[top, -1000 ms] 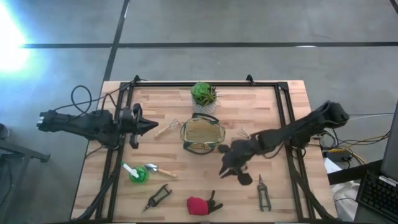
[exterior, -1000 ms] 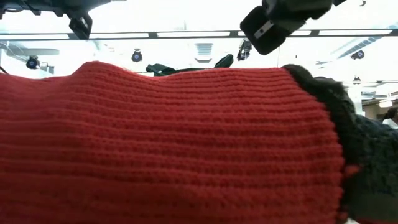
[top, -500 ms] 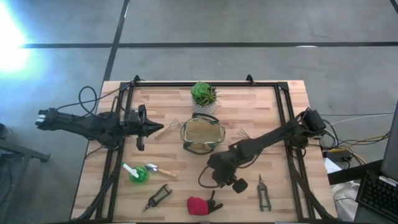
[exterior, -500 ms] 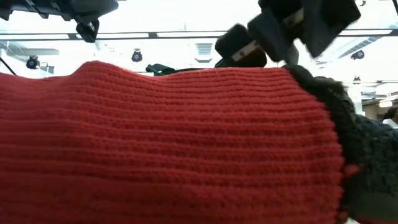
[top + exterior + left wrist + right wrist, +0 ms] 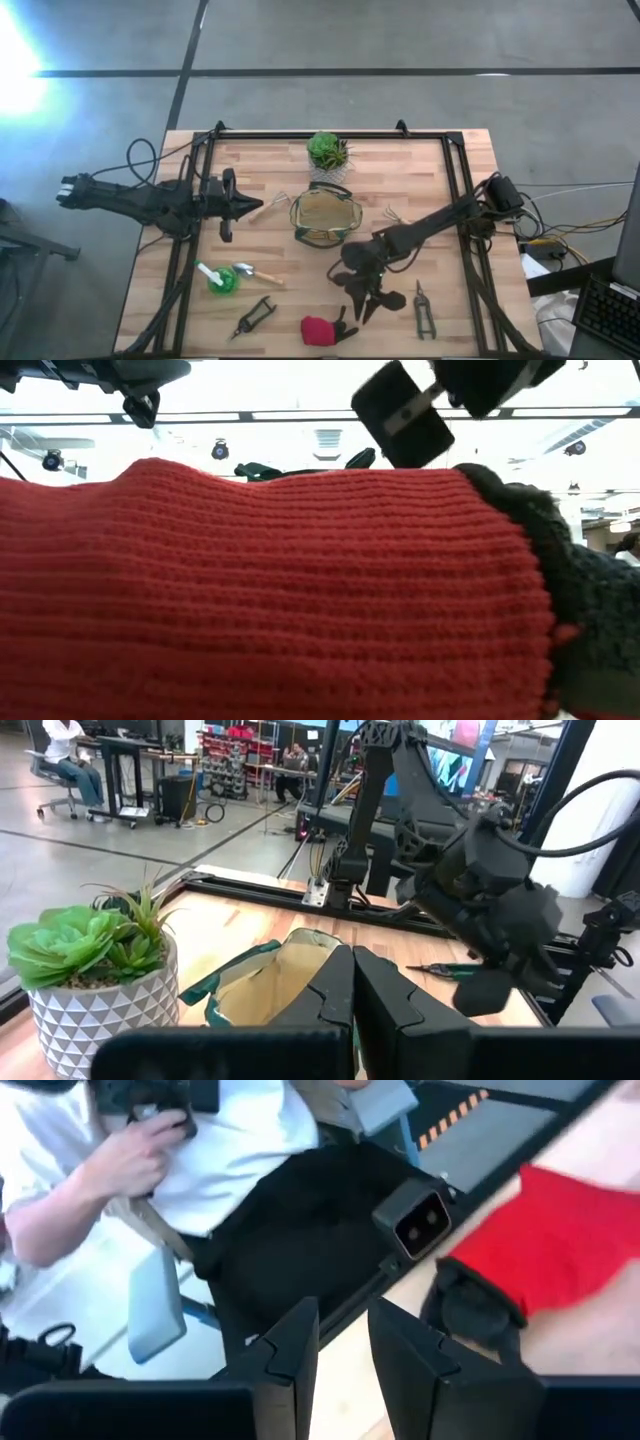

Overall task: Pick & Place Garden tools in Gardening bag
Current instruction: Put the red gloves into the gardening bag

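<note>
The tan gardening bag (image 5: pixel 325 217) stands open at mid-table and also shows in the left wrist view (image 5: pixel 270 980). My left gripper (image 5: pixel 243 206) is shut and empty, left of the bag, its tips beside a wooden-handled rake fork (image 5: pixel 268 206). My right gripper (image 5: pixel 366 301) is open and empty above the table's near part, just right of the red-and-black item (image 5: pixel 324 329). That item shows in the right wrist view (image 5: pixel 545 1240) and fills the low view (image 5: pixel 280 590). A trowel (image 5: pixel 255 272), a green-and-white tool (image 5: pixel 216 278) and two black pruners (image 5: pixel 254 316) (image 5: pixel 423 308) lie on the table.
A green plant in a white pot (image 5: pixel 327 152) stands behind the bag. A small fork-like tool (image 5: pixel 391 214) lies right of the bag. A black frame (image 5: pixel 455 170) runs along the table's edges. A seated person (image 5: pixel 200 1140) is beyond the near edge.
My right gripper has moved from beside the bag toward the table's near edge and the red-and-black item, turning as it went. My left gripper has stayed still. No tool has moved.
</note>
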